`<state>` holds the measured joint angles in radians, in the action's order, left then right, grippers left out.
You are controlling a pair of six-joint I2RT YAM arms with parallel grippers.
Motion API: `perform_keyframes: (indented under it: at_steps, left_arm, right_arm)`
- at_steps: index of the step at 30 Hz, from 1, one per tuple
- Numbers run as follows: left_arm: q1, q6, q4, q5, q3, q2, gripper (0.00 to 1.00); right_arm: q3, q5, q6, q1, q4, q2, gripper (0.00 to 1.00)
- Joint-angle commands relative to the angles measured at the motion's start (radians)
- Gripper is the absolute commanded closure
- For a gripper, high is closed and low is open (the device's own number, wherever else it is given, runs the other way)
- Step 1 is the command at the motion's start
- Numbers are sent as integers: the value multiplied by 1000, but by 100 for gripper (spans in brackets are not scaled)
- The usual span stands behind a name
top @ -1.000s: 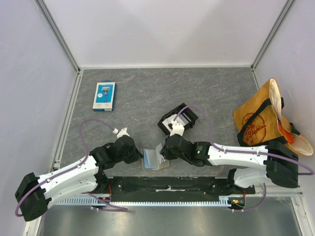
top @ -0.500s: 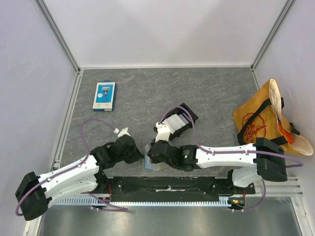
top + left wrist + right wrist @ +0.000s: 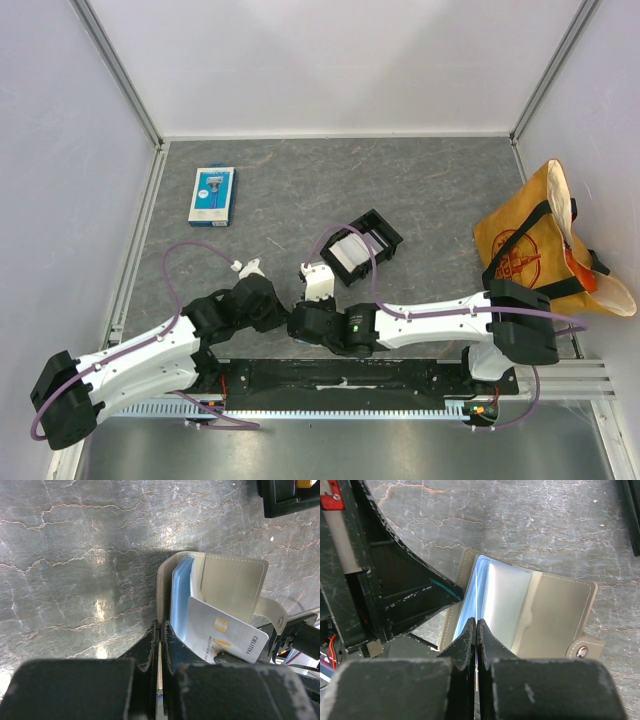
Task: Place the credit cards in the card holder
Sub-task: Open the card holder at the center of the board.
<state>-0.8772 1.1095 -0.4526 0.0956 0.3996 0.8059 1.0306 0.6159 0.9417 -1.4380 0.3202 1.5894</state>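
Observation:
The tan card holder (image 3: 235,587) lies open on the table, its blue-tinted clear pockets (image 3: 492,597) fanned up. My left gripper (image 3: 161,630) is shut on the holder's left cover edge. My right gripper (image 3: 476,627) is shut on a white credit card (image 3: 220,632), seen edge-on in the right wrist view, with its front edge between the pockets. In the top view both grippers meet near the table's front edge and hide the holder. More white credit cards (image 3: 347,252) lie in a black tray (image 3: 385,237) behind them.
A blue-and-white retail pack (image 3: 211,195) lies at the back left. An orange-brown tote bag (image 3: 530,245) stands against the right wall. The left gripper's fingers (image 3: 420,600) sit close beside the right gripper.
The right arm has moved a little leftwards beside the holder, bringing the white card to its open pockets. The left arm has stayed where it was.

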Motion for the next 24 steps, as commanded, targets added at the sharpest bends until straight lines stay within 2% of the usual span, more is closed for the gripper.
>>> perform_keyframes:
  at_steps: [1,6,11,16,24]
  left_arm:
    - [-2,1,29,3,39,-2,98]
    - [-2,3,28,15,30,-5,98]
    - [-2,7,20,29,1,7,98]
    - [-2,15,75,33,-44,47,98]
    - [-2,24,156,35,-90,137,98]
  right_arm:
    - [36,70,9,-9,40,9,100]
    - [8,117,42,-6,105,-9,100]
    - [-75,62,78,19,80,-60,100]
    - [-294,-146,94,105,-176,-160,100]
    - [-504,-363,131,220,-492,-279,100]
